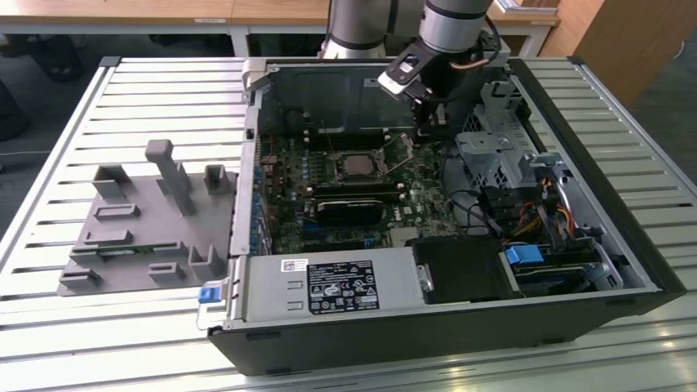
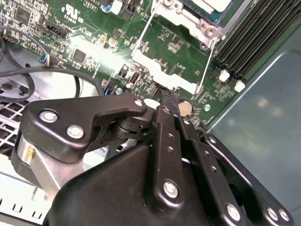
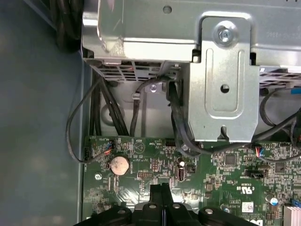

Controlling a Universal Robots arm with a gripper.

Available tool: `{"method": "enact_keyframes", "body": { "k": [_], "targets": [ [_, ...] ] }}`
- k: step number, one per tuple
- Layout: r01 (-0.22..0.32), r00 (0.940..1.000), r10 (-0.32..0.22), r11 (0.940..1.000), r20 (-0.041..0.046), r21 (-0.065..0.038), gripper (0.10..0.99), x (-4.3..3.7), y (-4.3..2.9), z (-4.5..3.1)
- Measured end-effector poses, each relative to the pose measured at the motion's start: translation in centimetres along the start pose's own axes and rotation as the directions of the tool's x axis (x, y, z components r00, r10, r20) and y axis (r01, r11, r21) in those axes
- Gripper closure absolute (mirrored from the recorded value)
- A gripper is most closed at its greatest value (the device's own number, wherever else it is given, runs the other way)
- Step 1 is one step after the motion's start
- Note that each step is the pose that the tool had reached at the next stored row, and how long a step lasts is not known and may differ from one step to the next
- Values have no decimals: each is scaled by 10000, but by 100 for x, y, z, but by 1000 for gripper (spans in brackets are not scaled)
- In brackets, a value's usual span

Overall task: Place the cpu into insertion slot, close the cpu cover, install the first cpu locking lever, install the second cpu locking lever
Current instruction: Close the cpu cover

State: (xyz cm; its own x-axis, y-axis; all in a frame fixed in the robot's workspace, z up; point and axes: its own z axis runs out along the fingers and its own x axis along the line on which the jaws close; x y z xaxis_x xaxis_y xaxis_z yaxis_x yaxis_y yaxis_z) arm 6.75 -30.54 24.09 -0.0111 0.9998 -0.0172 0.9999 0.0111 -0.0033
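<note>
Gleaming silver-grey, the flat square cpu (image 1: pixel 354 166) sits in the insertion slot (image 1: pixel 331 167); fingers (image 3: pixel 157 195) pressed together nearby

A computer case (image 1: pixel 436 347) on slatted table (image 1: pixel 65 343), fixture tray (image 1: pixel 142 237) to the exterior view's left, cpu (image 1: pixel 354 167) inside case.

You have print in several places, but little of it resolves into words or numbers you can read. In the exterior view, the grey metal power box (image 1: pixel 267 296) carries a large black label (image 1: pixel 341 298) with white marks, and a small white sticker (image 1: pixel 294 265) sits just beside that label. In the first wrist view, the green circuit board (image 3: pixel 101 197) shows fine white silk-screen lettering (image 3: pixel 244 189), a white triangle sign (image 3: pixel 139 146) and a small white barcode sticker (image 3: pixel 246 206).
</note>
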Motion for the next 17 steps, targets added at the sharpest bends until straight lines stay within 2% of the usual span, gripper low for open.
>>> {"method": "enact_keyframes", "body": {
  "k": [13,17],
  "targets": [
    [-1,10000,1,10000,0,0,980,2,-174,1],
    [-1,10000,1,10000,0,0,980,3,-257,2]
  ]
}}
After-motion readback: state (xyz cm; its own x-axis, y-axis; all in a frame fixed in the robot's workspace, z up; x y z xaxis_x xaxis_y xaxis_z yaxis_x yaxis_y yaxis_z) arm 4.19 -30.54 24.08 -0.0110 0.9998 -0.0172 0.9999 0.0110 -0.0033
